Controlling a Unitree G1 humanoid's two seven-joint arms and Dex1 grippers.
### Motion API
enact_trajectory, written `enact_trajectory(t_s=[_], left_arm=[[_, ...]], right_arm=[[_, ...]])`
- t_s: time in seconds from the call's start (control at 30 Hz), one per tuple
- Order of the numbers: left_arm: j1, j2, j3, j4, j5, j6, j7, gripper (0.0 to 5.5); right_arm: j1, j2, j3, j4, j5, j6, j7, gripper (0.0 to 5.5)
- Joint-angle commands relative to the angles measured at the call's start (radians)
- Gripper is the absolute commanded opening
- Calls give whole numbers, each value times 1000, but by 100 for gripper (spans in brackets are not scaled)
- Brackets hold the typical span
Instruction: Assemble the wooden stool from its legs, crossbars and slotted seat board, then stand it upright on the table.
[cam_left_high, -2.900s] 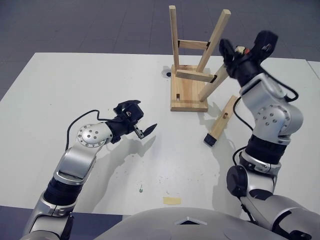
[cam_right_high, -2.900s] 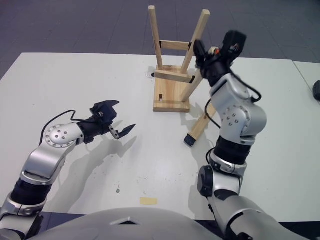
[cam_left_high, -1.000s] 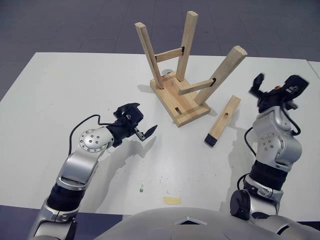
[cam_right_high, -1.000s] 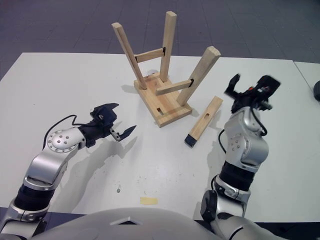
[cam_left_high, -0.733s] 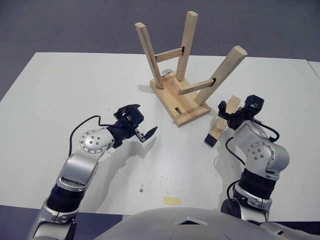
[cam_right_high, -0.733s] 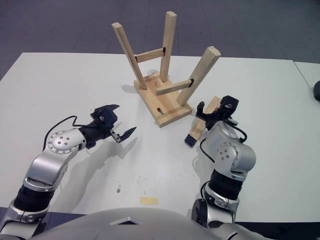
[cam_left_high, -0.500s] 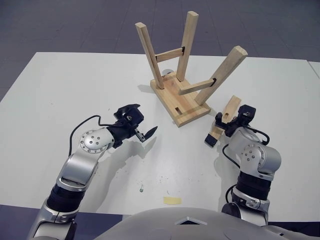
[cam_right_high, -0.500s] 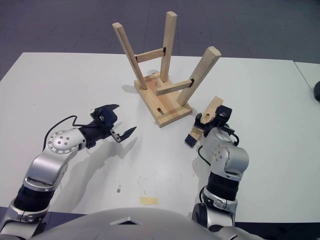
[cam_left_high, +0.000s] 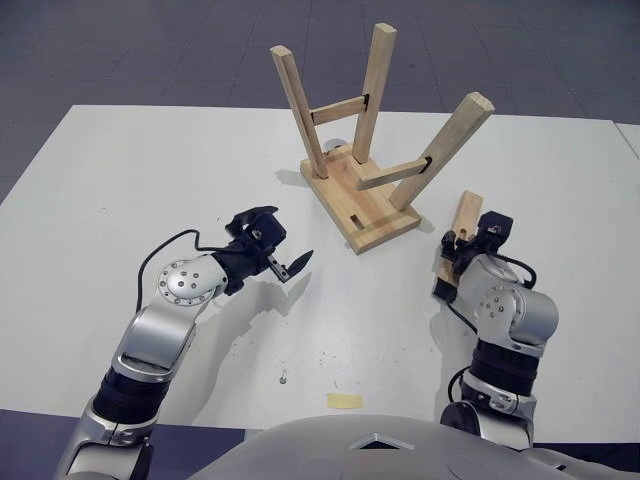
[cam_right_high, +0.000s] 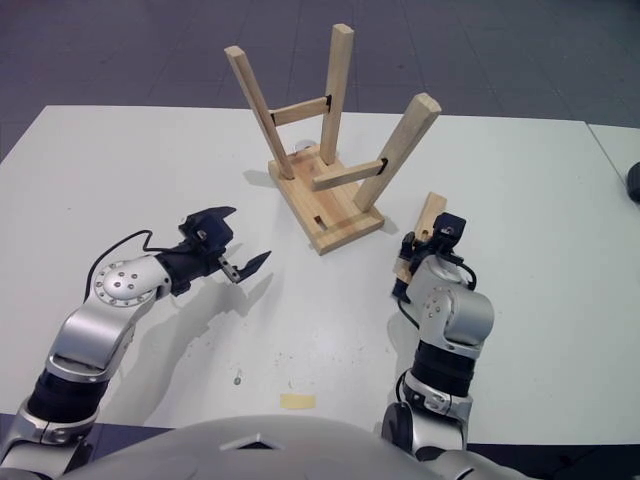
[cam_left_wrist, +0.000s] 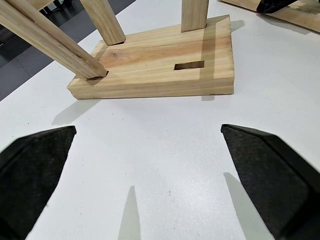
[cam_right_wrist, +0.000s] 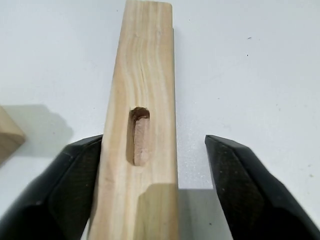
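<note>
Right wrist view: leg (cam_right_wrist: 150, 85) inside pincer (cam_right_wrist: 153, 144)

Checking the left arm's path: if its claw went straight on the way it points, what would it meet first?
For the left claw, likely the near side of the seat board, beyond bare table; depth is unclear.

A yellowish tape strip (cam_left_high: 344, 401) lies near a small speck (cam_left_high: 283, 377), with dark tiled floor (cam_left_high: 150, 50) beyond.

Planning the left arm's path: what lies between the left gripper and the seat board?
Only bare table, in the left wrist view, separates the left gripper from the seat board.
</note>
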Motion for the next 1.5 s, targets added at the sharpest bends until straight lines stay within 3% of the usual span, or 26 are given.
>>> enact_trajectory(t_s=[0.03, 0.2, 0.47, 0.67, 0.8, 0.9, 1.0, 1.17, 1.3, 1.43, 1.5], left_arm=[[-36, -19, 7, 7, -12, 2, -2, 540], [-79, -110, 89, -9, -94, 51, 49, 540], [-214, -216, 248, -33, -242, 174, 155, 540], [-270, -222, 273, -20, -278, 206, 186, 540], [-266, -232, 282, -26, -283, 214, 212, 540], [-328, -270, 347, -58, -367, 263, 246, 540], [-447, -327, 471, -69, -554, 330, 295, 540], [-552, -396, 649, -52, -1003, 391, 430, 540], [-566, -387, 653, -52, -1221, 376, 565, 540], [-565, -342, 570, -66, -1263, 380, 614, 540], [-558, -327, 543, -82, -1293, 366, 618, 500]], right_arm=[[58, 9, 4, 80, -9, 17, 37, 283], [37, 10, 8, 117, -26, -53, 61, 209], [-90, -7, -57, 214, -14, -183, 63, 206], [-144, -20, -60, 170, -17, -384, 82, 206], [-149, -70, 17, 154, -73, -585, 158, 206], [-168, -188, 154, 109, -209, -871, 282, 206], [-200, -247, 209, 79, -307, -1048, 307, 206], [-251, -281, 251, 47, -423, -1172, 291, 206], [-264, -275, 353, 9, -364, -1199, 434, 206], [-219, -277, 464, -26, -239, -1177, 621, 206], [-201, -280, 502, -42, -191, -1153, 692, 206]])
